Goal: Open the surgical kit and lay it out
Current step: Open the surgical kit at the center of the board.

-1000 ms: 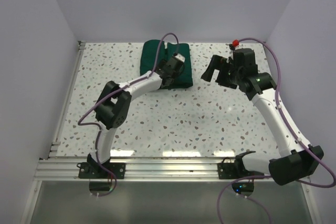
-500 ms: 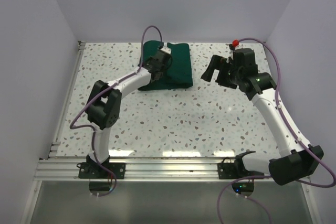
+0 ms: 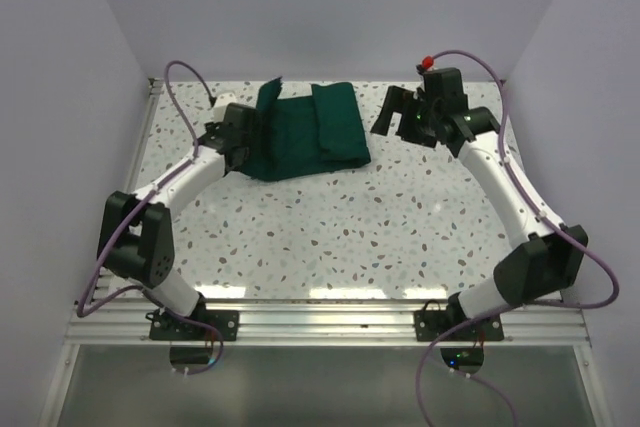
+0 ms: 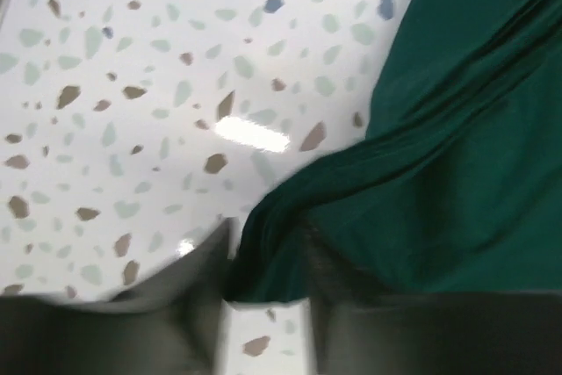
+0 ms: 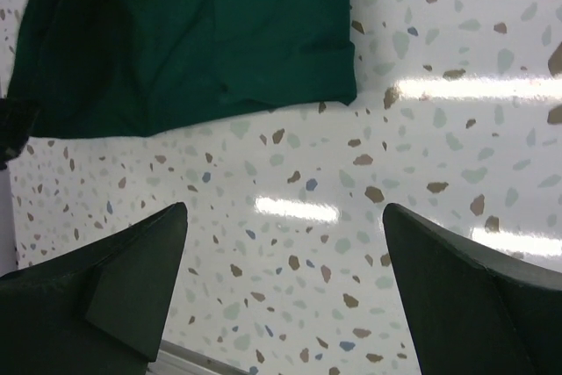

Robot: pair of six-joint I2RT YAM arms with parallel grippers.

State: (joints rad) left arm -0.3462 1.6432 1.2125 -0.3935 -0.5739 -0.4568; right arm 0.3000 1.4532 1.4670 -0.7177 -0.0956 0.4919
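Releasing a bunched fold at the left edge of the dark green cloth (image 3: 310, 132) with the left end effector (image 3: 240, 137), fingers opening around the fabric. Showing, in the left wrist view, that same cloth (image 4: 439, 164) running in creases down into the narrow gap between the dark fingers (image 4: 176, 296), just above the speckled surface (image 4: 114, 85). Lying toward the far middle of the surface (image 3: 330, 227), partly opened out, with one flap standing up at the left end and the right portion resting flat in folded layers. Hovering the right end effector (image 3: 390, 117) just beside the cloth's right edge, apart from it, fingers held wide apart. Looking down through the right wrist camera onto the cloth's (image 5: 184, 41) nearest corner, with both spread fingers (image 5: 132, 292) hanging over bare speckled surface (image 5: 351, 182).
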